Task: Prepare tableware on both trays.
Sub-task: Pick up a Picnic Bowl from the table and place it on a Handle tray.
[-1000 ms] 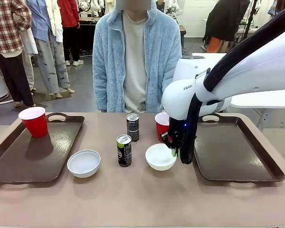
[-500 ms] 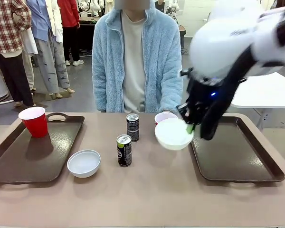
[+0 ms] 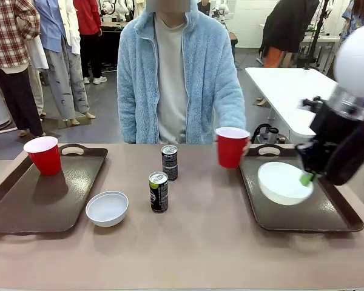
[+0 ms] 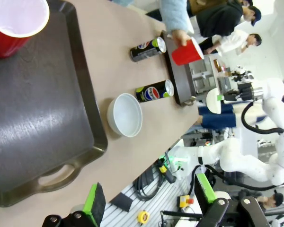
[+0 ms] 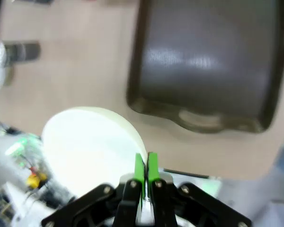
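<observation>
1. Motion blur smeared the white bowl (image 3: 282,182) above the right tray (image 3: 327,215); whether they touched could not be told.
2. The right gripper (image 3: 307,177) was too dark and blurred to make out clearly, its arm cut off at the right edge.
3. The person's hand (image 3: 246,145) sat mostly behind a red cup (image 3: 231,148).
4. The right wrist view was blurred throughout; a grey shape (image 5: 20,50) was probably a can.
</observation>
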Robot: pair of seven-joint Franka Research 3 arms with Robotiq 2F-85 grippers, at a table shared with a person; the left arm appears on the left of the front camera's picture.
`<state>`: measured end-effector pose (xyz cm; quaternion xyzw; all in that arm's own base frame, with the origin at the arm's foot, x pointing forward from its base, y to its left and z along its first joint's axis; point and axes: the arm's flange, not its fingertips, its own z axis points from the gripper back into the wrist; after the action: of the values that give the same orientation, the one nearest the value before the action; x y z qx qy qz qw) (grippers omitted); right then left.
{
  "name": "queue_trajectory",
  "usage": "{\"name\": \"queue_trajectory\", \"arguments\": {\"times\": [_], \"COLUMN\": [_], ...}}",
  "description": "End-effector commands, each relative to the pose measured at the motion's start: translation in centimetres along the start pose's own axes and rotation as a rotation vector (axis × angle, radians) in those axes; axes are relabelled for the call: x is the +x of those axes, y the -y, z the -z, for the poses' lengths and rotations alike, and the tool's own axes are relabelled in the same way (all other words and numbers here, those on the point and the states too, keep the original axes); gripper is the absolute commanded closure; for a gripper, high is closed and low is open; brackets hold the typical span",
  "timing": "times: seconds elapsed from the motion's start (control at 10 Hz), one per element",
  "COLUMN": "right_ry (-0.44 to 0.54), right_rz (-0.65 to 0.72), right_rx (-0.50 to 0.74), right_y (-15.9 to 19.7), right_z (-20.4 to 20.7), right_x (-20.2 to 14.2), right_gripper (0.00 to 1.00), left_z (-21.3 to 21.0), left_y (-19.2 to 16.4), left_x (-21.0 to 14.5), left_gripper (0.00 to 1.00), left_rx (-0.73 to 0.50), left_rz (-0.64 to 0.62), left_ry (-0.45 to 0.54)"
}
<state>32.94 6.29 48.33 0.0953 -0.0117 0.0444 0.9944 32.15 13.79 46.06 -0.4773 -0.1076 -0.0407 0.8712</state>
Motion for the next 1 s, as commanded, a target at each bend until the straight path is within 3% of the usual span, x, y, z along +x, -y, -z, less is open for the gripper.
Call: {"name": "queue_trajectory", "arguments": {"times": [0.0, 0.2, 0.3, 0.4, 0.5, 0.9], "right_ry": [0.032, 0.068, 0.01, -0.012, -0.018, -0.04], "right_rz": [0.084, 0.152, 0.109, -0.046, -0.105, -0.046], "right_rx": [0.011, -0.043, -0.051, -0.051, -0.054, -0.035], "right_y": [3.4, 3.9, 2.2, -1.4, -2.9, -2.1], "right_z": [0.2, 1.6, 2.0, 1.5, 1.3, 1.8], "right_x": [-0.6, 0.2, -1.9, -7.2, -9.8, -9.3], "right_gripper": [1.0, 1.0, 1.0, 1.0, 1.0, 1.0], "left_z": [-0.1, -0.1, -0.1, -0.1, -0.1, -0.1], "left_y": [0.1, 0.1, 0.1, 0.1, 0.1, 0.1], "left_x": [0.0, 0.0, 0.0, 0.0, 0.0, 0.0], "left_gripper": [0.0, 0.0, 0.0, 0.0, 0.0, 0.0], "left_rx": [-0.014, -0.014, -0.014, -0.014, -0.014, -0.014], "left_rz": [0.006, 0.006, 0.006, 0.006, 0.006, 0.006], "left_ry": [0.005, 0.005, 0.005, 0.005, 0.005, 0.005]}}
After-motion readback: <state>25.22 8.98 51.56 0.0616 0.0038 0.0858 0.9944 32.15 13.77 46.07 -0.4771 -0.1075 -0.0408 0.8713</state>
